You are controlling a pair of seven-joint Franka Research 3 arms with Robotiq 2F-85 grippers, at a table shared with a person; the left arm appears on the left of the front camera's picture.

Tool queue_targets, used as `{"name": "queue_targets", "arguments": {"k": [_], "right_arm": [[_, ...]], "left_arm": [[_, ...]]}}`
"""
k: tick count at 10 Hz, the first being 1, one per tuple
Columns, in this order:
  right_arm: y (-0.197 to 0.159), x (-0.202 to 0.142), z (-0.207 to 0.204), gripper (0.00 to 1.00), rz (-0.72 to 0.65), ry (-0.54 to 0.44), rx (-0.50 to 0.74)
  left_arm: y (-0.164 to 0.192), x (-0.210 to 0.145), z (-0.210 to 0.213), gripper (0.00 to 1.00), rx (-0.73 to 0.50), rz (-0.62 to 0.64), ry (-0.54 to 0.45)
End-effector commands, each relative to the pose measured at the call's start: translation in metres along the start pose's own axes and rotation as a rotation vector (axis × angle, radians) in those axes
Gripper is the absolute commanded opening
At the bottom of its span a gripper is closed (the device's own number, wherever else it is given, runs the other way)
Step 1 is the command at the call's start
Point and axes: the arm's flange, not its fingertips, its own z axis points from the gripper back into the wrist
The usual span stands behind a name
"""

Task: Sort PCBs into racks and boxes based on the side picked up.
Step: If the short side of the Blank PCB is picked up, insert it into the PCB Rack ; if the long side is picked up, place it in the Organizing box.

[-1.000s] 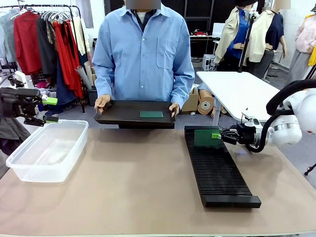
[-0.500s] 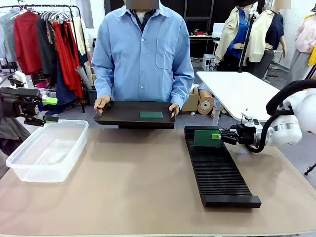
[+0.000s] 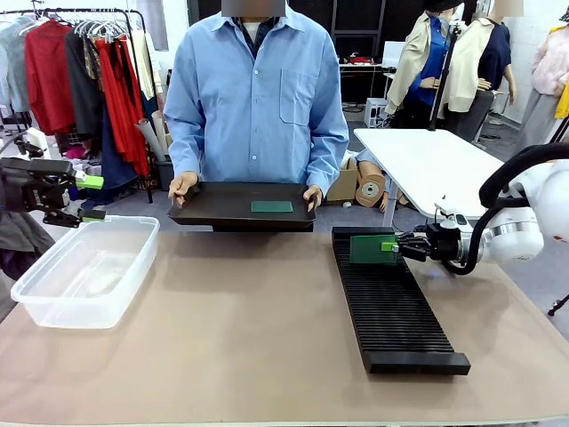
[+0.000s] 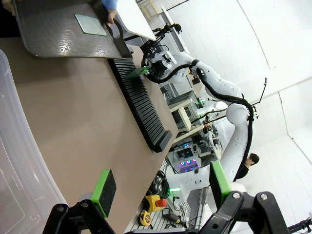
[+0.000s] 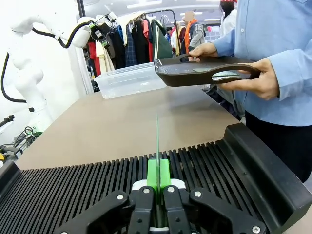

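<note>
A green PCB (image 3: 372,248) stands on edge in a far slot of the long black rack (image 3: 391,307), and my right gripper (image 3: 390,245) is shut on its right edge. From the right wrist, the board (image 5: 157,146) shows as a thin upright line rising from my shut fingers (image 5: 158,181) over the ribbed rack (image 5: 73,192). A second PCB (image 3: 272,206) lies flat on the black tray (image 3: 222,206) that the person holds in both hands. My left gripper (image 3: 91,197) hangs open above the far end of the clear box (image 3: 84,271); its green pads (image 4: 104,190) stand wide apart.
The person stands at the far edge, holding the tray just above the table. Bare tabletop (image 3: 240,329) lies between the box and the rack. A white table (image 3: 431,160) stands behind on the right, and a clothes rail (image 3: 80,71) on the left.
</note>
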Motion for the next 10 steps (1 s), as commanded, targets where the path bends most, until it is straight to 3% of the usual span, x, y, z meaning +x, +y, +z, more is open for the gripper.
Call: {"name": "queue_targets", "arguments": {"k": [1, 10], "right_arm": [[-0.008, 0.001, -0.002, 0.0, -0.028, 0.032, 0.015], [-0.008, -0.017, 0.007, 0.0, -0.056, -0.005, -0.003]], "left_arm": [[-0.001, 0.0, 0.001, 1.0, 0.0, 0.0, -0.002], [-0.001, 0.0, 0.001, 1.0, 0.0, 0.0, -0.002]]}}
